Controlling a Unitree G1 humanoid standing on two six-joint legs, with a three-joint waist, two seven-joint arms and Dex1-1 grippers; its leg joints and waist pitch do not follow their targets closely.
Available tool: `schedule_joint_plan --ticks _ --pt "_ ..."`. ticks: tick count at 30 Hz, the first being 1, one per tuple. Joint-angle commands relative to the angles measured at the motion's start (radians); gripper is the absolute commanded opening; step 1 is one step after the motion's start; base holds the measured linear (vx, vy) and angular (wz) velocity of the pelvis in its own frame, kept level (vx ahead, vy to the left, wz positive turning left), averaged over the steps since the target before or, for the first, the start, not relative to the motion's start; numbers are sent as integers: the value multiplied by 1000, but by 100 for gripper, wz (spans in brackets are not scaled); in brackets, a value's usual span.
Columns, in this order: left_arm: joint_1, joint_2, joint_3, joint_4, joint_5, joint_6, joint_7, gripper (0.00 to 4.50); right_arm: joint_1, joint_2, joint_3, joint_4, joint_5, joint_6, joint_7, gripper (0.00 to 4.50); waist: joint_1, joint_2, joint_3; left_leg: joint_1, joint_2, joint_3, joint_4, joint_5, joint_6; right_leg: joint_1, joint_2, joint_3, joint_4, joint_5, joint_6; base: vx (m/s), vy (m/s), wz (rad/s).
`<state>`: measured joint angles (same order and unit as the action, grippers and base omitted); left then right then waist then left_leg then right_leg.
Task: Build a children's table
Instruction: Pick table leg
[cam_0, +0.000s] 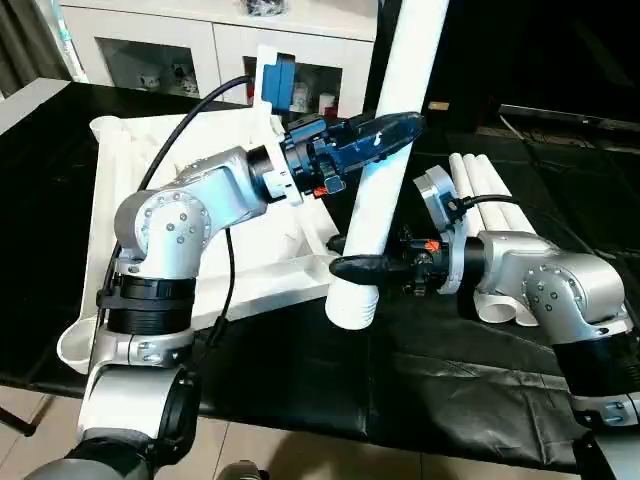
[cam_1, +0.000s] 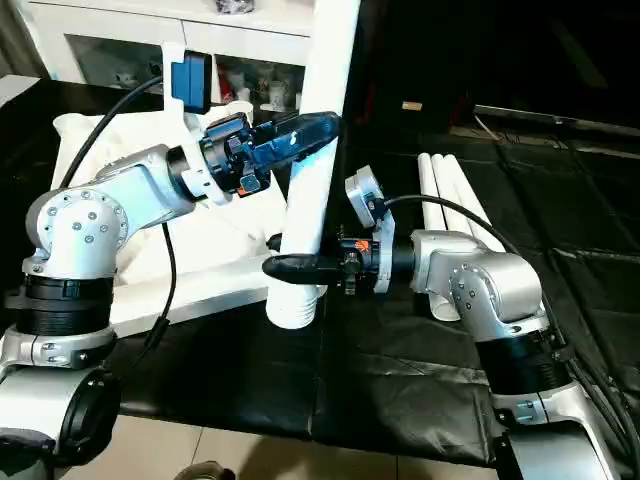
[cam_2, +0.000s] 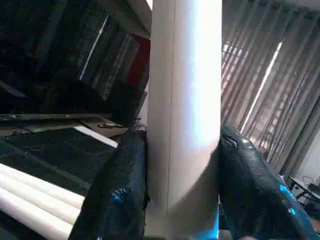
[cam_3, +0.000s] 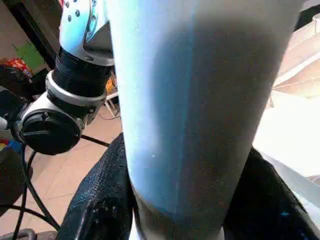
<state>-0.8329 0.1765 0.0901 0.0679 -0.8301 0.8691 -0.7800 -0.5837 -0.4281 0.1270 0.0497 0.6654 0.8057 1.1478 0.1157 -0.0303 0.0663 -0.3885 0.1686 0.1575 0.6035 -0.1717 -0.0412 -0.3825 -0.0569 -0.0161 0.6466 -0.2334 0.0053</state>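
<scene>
A long round white table leg (cam_0: 385, 150) stands nearly upright over the black-covered table, its wide end hanging low by the tabletop's corner. My left gripper (cam_0: 388, 130) is shut on the leg at mid-height; in the left wrist view the leg (cam_2: 185, 100) fills the gap between both fingers (cam_2: 117, 195). My right gripper (cam_0: 352, 268) is closed around the leg near its lower end, and its fingers (cam_3: 100, 205) press both sides of the leg (cam_3: 200, 100). The white tabletop (cam_0: 105, 210) lies underside up on the left, behind my left arm.
Three more white legs (cam_0: 490, 185) lie side by side at the right rear, behind my right arm. A white glass-door cabinet (cam_0: 150, 50) stands behind the table. A black cloth (cam_0: 330, 380) covers the work surface, with floor showing below its front edge.
</scene>
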Motion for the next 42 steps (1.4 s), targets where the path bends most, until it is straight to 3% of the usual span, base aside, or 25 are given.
schedule_joint_plan --ticks 1,7,10,16,22,33,42 --pt "-26 -6 3 1 -1 -10 8 175 10 -2 8 -20 11 12 17 194 4 -9 -80 19 43 -3 -53 -32 32 55 -71 29 -62 97 -271 0 0 0" --pt "-33 -8 8 9 -2 -17 12 175 14 4 8 -19 0 -6 7 189 4 -9 -80 19 43 -3 -53 -33 33 55 -71 29 -62 98 -272 0 0 0" --pt "-34 -8 8 10 -2 -20 7 175 9 10 2 -9 5 4 0 259 4 -9 -80 19 43 -3 -53 -31 33 55 -70 29 -62 98 -272 0 0 0" --pt "-31 -5 6 1 -10 -16 -7 175 6 24 -10 -1 16 10 -12 298 5 -9 -81 19 43 -3 -53 -28 35 55 -71 29 -60 108 -275 0 0 0" --pt "-27 -5 3 -5 -10 -16 -10 175 9 28 -14 -6 28 23 -7 298 5 -10 -80 19 43 -3 -54 -31 33 56 -71 29 -61 97 -273 0 0 0" --pt "-25 -3 8 -15 -18 -11 -9 175 21 19 -4 -4 16 31 -11 200 5 -10 -81 19 43 -3 -53 -26 32 55 -71 29 -60 104 -270 0 0 0" --pt "-34 -10 22 -14 -28 -15 -1 175 35 19 1 -9 13 30 -15 193 5 -11 -81 18 43 -3 -53 -30 30 57 -71 29 -61 93 -268 0 0 0"
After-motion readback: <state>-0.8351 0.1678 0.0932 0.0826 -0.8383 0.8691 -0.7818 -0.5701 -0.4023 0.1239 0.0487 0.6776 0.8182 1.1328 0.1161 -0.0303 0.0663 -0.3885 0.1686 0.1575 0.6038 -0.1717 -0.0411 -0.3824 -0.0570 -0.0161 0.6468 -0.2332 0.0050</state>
